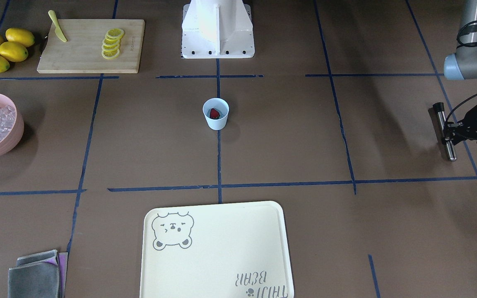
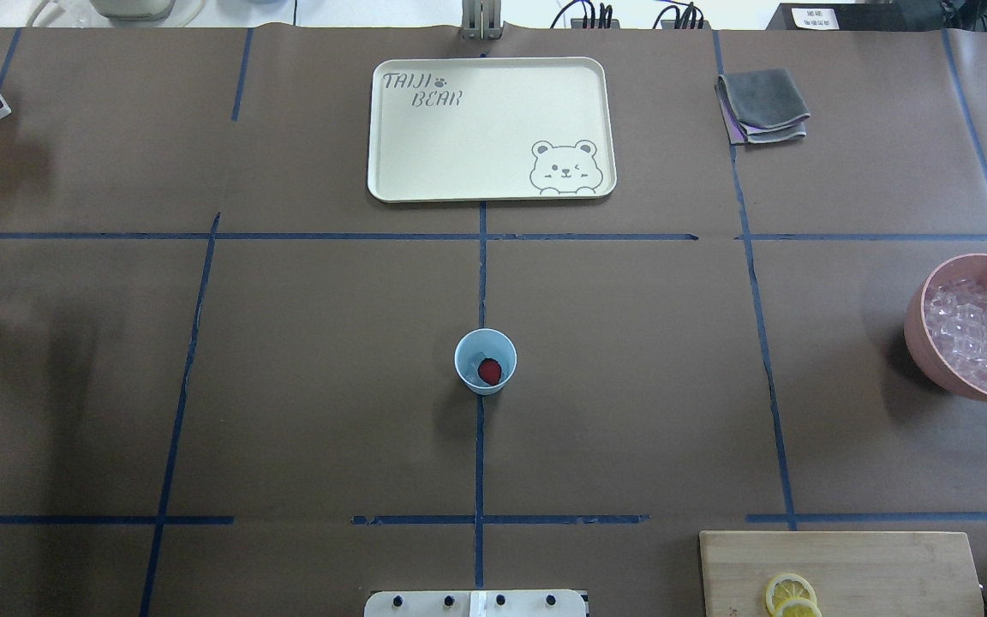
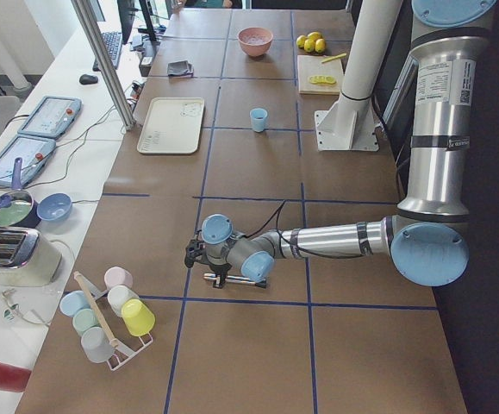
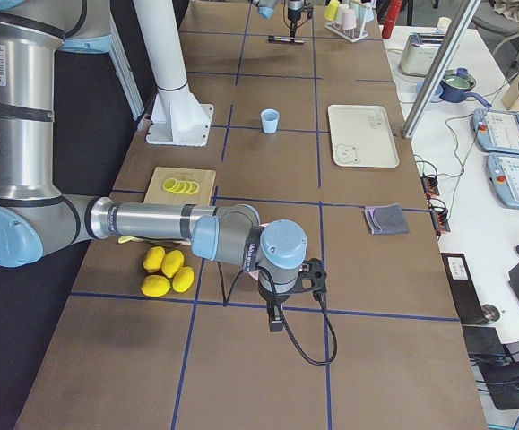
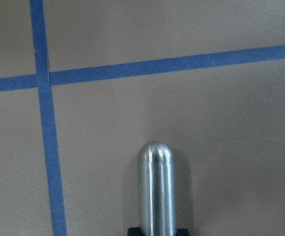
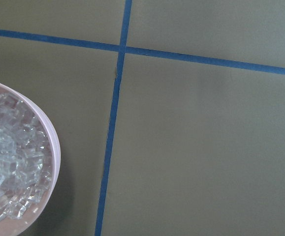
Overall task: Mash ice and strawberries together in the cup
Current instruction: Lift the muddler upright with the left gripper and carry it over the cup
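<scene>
1 unbraced cup (image 1: 215,114), easily tipped.
My left hand (image 1: 446,134) clamps the muddler (image 1: 441,118); right hand (image 4: 272,303) is open and empty; an off-centre push could topple it.

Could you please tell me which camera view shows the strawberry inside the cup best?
The overhead exterior view: it looks almost straight down into the cup, so the strawberry shows clearly. The front-facing view shows it at a slant. Both side views show only the cup's outside; the wrist views miss it.

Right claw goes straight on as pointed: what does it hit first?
Probably bare table: right claw points down; its wrist view centres there, pink bowl off at the edge.
</scene>
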Robot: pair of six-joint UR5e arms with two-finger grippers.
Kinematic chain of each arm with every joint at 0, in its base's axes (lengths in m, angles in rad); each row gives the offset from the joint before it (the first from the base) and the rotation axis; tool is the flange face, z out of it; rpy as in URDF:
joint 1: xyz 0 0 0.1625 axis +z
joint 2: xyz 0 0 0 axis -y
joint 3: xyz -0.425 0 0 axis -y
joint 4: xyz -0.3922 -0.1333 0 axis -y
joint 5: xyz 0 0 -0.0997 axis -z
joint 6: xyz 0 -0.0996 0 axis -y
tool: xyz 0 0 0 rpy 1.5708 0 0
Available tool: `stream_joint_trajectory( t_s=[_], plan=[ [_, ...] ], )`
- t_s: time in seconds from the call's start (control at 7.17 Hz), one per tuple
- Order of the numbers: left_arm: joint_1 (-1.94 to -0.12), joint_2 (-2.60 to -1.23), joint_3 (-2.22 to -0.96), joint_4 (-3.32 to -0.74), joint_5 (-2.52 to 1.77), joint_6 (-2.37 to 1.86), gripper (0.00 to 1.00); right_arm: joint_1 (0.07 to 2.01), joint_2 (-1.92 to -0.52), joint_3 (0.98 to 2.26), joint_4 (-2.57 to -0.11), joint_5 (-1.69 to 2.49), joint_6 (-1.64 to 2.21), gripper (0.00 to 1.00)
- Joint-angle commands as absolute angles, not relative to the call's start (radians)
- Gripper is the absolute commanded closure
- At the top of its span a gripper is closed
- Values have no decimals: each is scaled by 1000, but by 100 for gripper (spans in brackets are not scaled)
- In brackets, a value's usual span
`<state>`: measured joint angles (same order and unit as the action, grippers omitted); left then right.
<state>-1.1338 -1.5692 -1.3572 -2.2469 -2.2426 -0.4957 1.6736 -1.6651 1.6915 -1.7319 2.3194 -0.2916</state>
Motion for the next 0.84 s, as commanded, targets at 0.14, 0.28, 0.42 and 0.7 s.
stream_joint_trajectory(
  t_s=[0.14,0.28,0.42,0.7],
  plan=[
    [-1140,-1582,-1527,-2250,-2256,-492,100,1674,-1666,1692,-1733,2319,-290,0],
    [-1140,-1613,-1601,-2281,-2258,-491,100,1674,-1666,1692,-1733,2319,-290,0],
    [-1141,-1659,-1633,-2368,-2257,-492,100,1674,-1666,1692,-1733,2319,-290,0],
    [-1135,-1770,-1646,-2480,-2260,-506,100,1674,-1667,1690,-1733,2319,-291,0]
  ],
)
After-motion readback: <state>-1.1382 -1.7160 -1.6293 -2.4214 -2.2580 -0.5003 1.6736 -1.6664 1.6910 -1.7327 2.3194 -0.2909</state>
